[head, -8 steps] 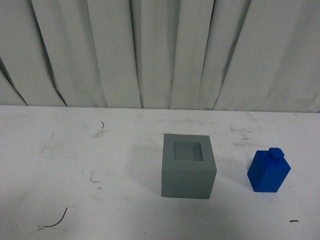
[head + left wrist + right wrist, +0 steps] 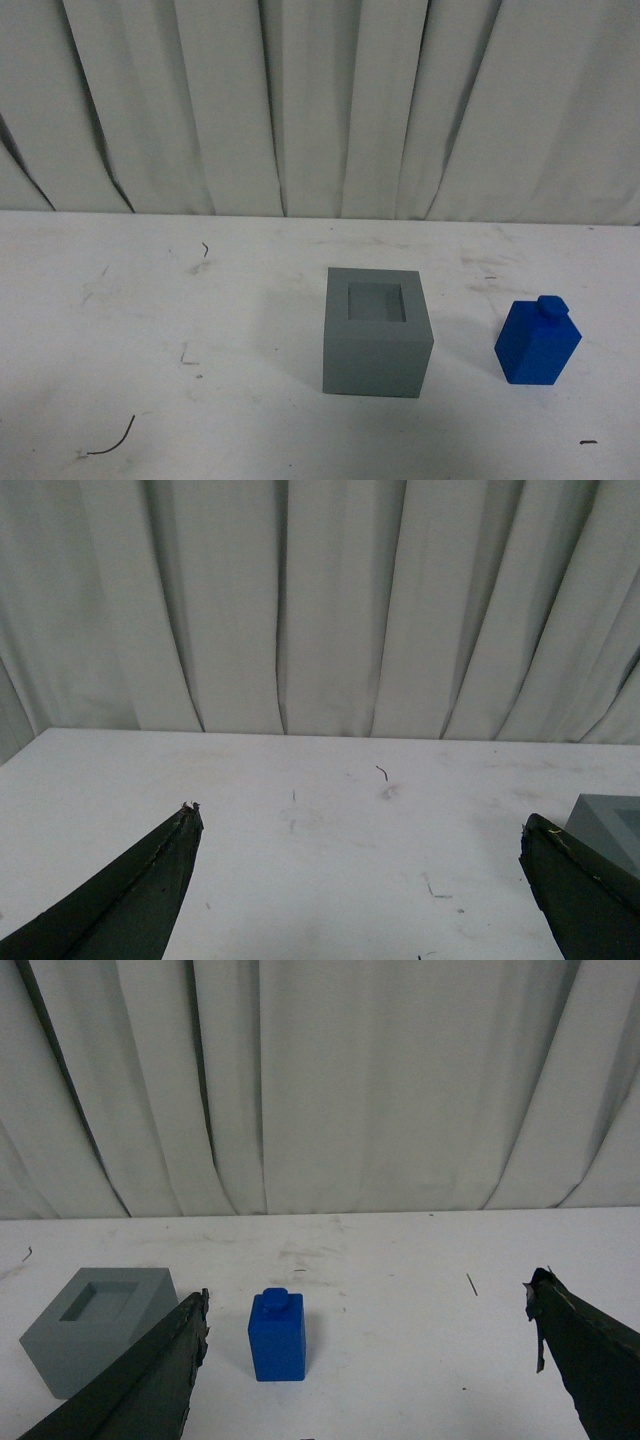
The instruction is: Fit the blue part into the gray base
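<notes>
Fingers [image 2: 150, 1380] of the right gripper [image 2: 367, 1290] stood spread wide w/ nothing between them but bare table. The left gripper [image 2: 360, 817] was likewise splayed and empty. Neither touched anything. Ahead of the right gripper, clear of its fingers, the blue part [image 2: 277, 1340] stood on the white table [image 2: 200, 300]. The gray base [image 2: 375, 345] sat near it, toward the robot's left, w/ a clear gap between the two. Only a corner of the base showed in the left wrist view. Behind everything hung a pleated white curtain [image 2: 300, 100].

Progress, judged from the layout: approx. nil. The blue part was not grasped, lifted or inserted, and the base's square recess lay empty. Left to do: grasp, carry over, align, lower in.

Orientation: the blue part was upright, long axis vertical, small square knob on top. In the front view it sat square with the base's sides, so it would prob. need little or no rotation before it could fit the recess, which faced straight up.
</notes>
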{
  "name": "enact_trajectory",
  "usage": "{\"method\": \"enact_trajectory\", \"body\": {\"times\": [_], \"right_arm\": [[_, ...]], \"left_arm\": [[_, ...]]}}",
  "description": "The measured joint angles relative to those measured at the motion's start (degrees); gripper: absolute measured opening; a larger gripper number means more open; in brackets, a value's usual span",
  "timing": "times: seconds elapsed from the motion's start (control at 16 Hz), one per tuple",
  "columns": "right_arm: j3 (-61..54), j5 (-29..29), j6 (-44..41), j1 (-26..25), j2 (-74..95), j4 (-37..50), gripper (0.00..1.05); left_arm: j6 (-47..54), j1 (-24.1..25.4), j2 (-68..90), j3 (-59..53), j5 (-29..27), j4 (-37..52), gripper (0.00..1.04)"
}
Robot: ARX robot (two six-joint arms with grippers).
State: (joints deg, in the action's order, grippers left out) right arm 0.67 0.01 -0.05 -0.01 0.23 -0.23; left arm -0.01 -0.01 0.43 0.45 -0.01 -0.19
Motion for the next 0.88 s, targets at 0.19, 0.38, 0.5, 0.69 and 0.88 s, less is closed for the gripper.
{"method": "enact_trajectory", "body": {"times": [0.19,0.38,0.5,0.69,0.88], "right_arm": [[0.0,0.0,0.0,0.0,0.0,0.0,0.98],[0.0,0.0,0.0,0.0,0.0,0.0,0.98],[0.0,0.0,0.0,0.0,0.0,0.0,0.98],[0.0,0.0,0.0,0.0,0.0,0.0,0.98],[0.0,-0.2,0.0,-0.1,1.3,2.9,0.98]], "left_arm": [[0.0,0.0,0.0,0.0,0.0,0.0,0.98],[0.0,0.0,0.0,0.0,0.0,0.0,0.98],[0.0,0.0,0.0,0.0,0.0,0.0,0.98],[0.0,0.0,0.0,0.0,0.0,0.0,0.98],[0.0,0.0,0.0,0.0,0.0,0.0,0.98]]}}
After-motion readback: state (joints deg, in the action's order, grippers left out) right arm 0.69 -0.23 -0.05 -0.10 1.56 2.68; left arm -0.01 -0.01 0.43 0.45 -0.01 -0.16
